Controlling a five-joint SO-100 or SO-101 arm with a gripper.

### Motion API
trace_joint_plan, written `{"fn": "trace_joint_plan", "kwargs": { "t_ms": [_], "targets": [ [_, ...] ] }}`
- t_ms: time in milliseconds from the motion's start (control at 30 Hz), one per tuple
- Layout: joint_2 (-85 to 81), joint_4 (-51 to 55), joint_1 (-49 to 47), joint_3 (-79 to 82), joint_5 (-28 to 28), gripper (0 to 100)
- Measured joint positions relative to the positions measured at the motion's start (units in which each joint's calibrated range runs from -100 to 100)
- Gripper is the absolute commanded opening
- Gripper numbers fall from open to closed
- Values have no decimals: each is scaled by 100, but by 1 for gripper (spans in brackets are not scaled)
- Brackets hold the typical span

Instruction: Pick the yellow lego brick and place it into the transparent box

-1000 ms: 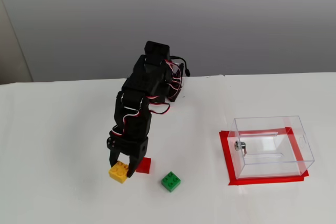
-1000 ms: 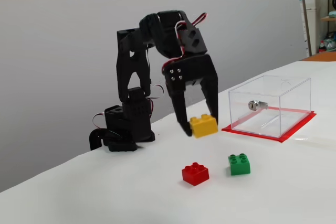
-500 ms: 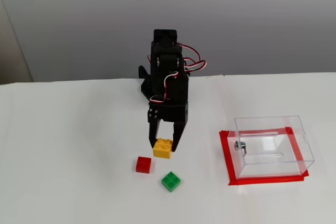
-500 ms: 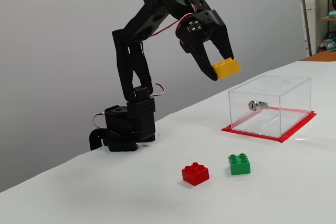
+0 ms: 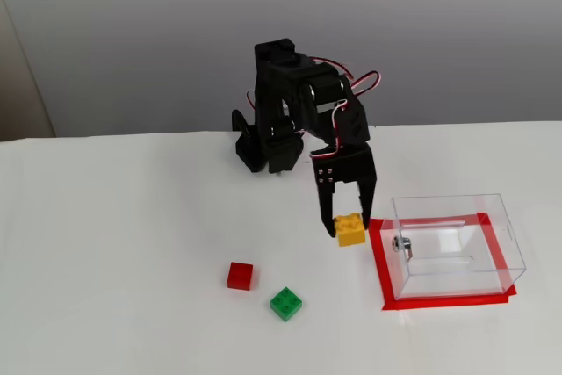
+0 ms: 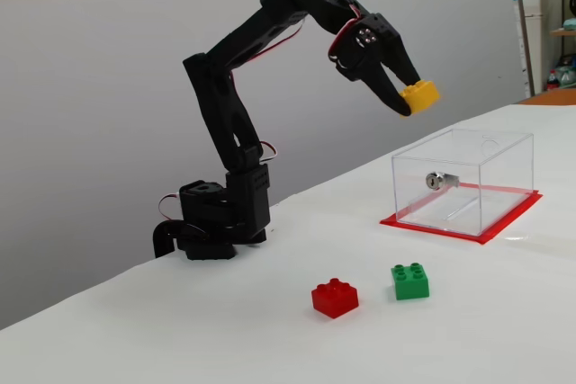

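Aloft, tool (image 6: 413,99) gripping yellow lego brick (image 6: 420,94); red brick (image 6: 335,297), green brick (image 6: 410,281) close together.

This is looking like a lab or hobby robotics workroom rather than a home: a small black arm (image 6: 243,123) with loose red and white servo wires is standing on a plain white bench (image 5: 105,252) against a bare grey wall (image 5: 132,32). A rectangle of red tape (image 5: 379,270) is marking a fixed spot on the bench under a transparent box (image 5: 457,243), and toy bricks, one red (image 5: 240,276) and one green (image 5: 285,303), are lying about like test pieces. At the far right edge of a fixed view, shelving (image 6: 544,15) with stored items is showing behind the bench.
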Motion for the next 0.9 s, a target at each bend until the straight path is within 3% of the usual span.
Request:
{"fn": "trace_joint_plan", "kwargs": {
  "t_ms": [400,900],
  "targets": [
    [0,-994,-1848,936,29,6],
    [211,-2399,-3280,2277,29,6]
  ]
}}
